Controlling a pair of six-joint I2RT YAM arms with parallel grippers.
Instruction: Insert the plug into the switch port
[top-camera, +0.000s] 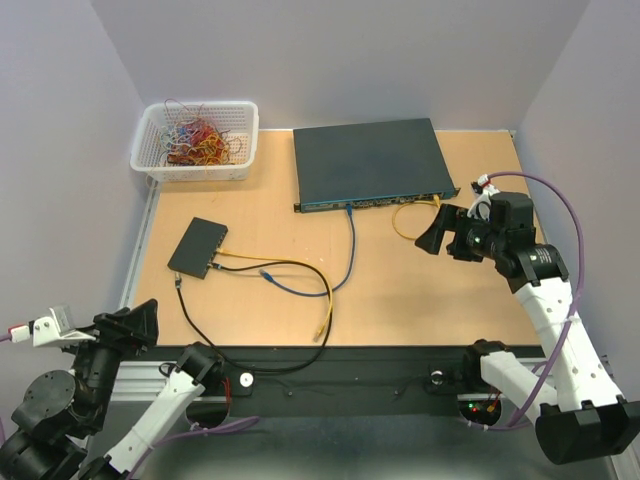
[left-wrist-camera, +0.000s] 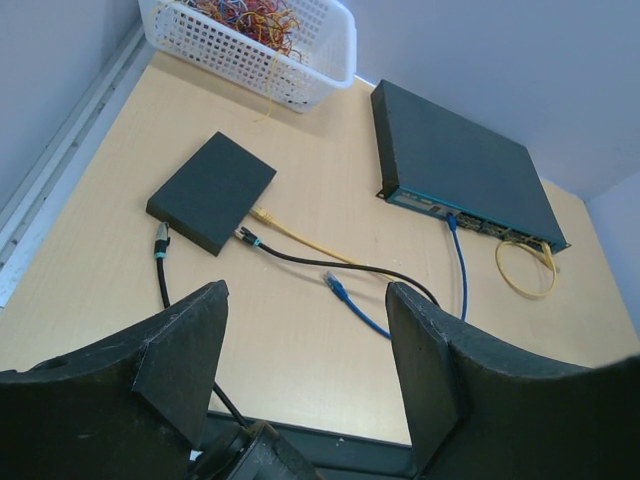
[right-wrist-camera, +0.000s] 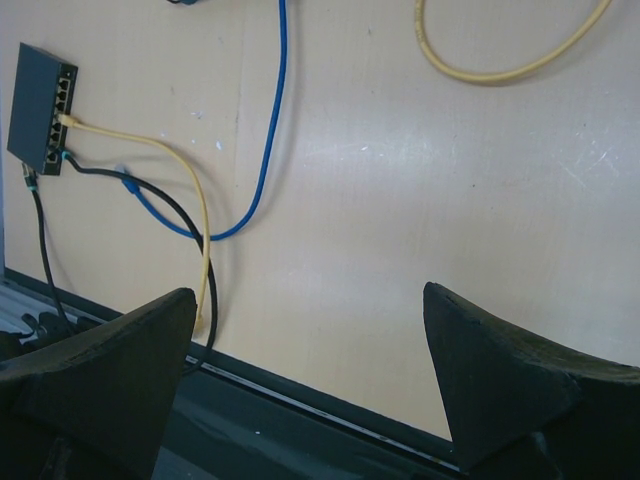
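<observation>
1. the left arm is folded low beyond the near left corner of the tabletop (top-camera: 420, 300), its wrist just past the near edge and aimed across the wood towards the far right.
2. the left gripper (left-wrist-camera: 305, 298) stands moderately wide with nothing between its fingers. it hangs in the air off the table, touching nothing.
3. the right arm rises from its base at the near right corner. the white forearm climbs along the right edge and the wrist bends back towards the left.
4. the right gripper (right-wrist-camera: 308, 293) is spread wide and empty. it hovers over the right part of the tabletop, near the front right end of the large switch (top-camera: 365, 160), clear of the wood and of every cable.
5. the large switch lies flat along the far edge, from the middle towards the right, with its ports facing the near side.
6. a blue cable (top-camera: 351, 250) is plugged into its front and runs towards the near edge, then curls left.
7. the blue plug (top-camera: 267, 272) at the cable's free end lies loose on the wood left of the middle. it is just right of the small switch (top-camera: 197, 246) and well apart from both grippers.
8. the small switch sits in the left half, between the left edge and the middle.
9. a yellow cable (top-camera: 329, 300) leaves its port side and ends close to the near edge.
10. a black cable (left-wrist-camera: 330, 266) leaves the same side, passing just beside the blue plug.
11. a yellow loop (top-camera: 405, 225) lies at the front right of the large switch.
12. a white basket (top-camera: 190, 170) of coloured wires stands in the far left corner.
</observation>
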